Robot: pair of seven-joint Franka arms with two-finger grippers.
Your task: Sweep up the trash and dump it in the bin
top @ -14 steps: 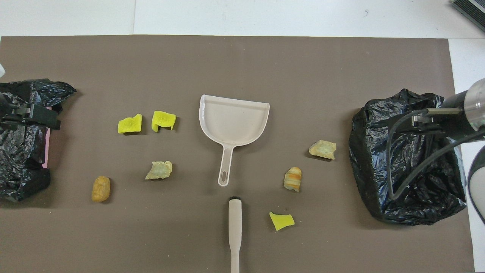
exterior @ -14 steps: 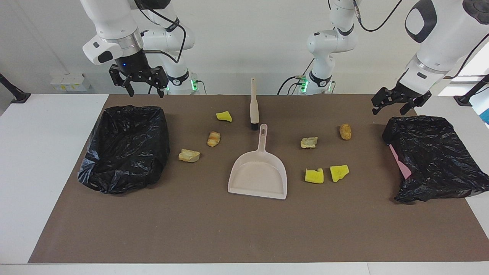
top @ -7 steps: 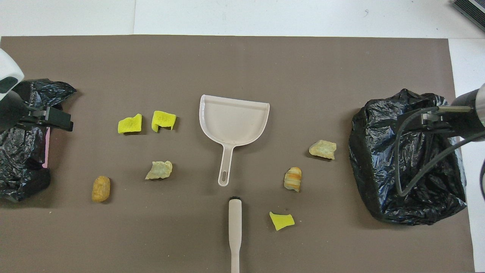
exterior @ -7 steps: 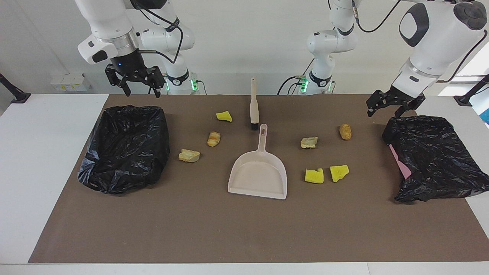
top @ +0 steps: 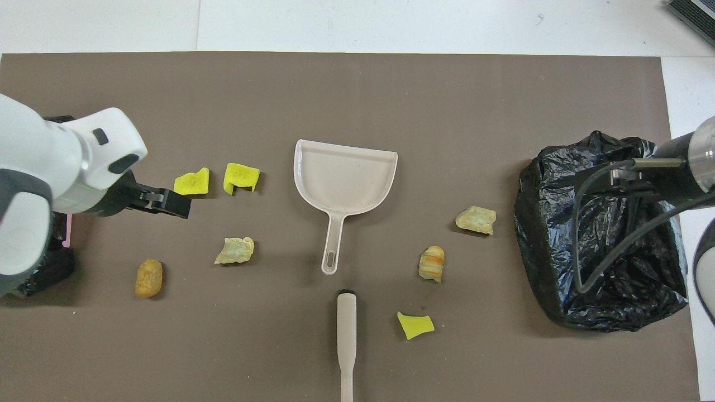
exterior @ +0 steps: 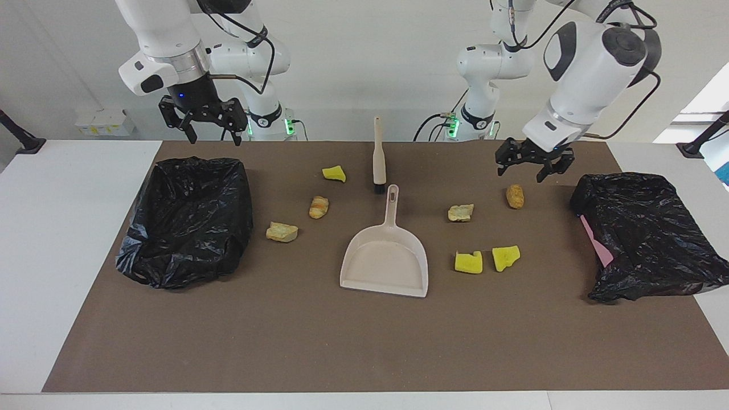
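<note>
Risk: both grippers are standing wide open and holding nothing, with brush (exterior: 378,155) and dustpan (exterior: 385,253) lying untouched; a shallow grab at the thin brush handle could be letting it roll away or knocking the nearest scrap aside.

Left gripper (exterior: 533,161) is hovering near a yellow sponge chunk; the other trash (exterior: 469,262) is lying scattered below it, toward the dustpan. Right gripper (exterior: 203,119) is waiting over the black bin (exterior: 188,219).

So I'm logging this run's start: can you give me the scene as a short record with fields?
trash: seven scraps loose on the mat, such as a brown lump and a yellow sponge chunk
dustpan: empty, mid-table
brush: lying nearer the robots than the dustpan
bins: two black-bagged, one at each end
left hand: open, over the mat near a yellow sponge chunk
right hand: open, above its bin
</note>
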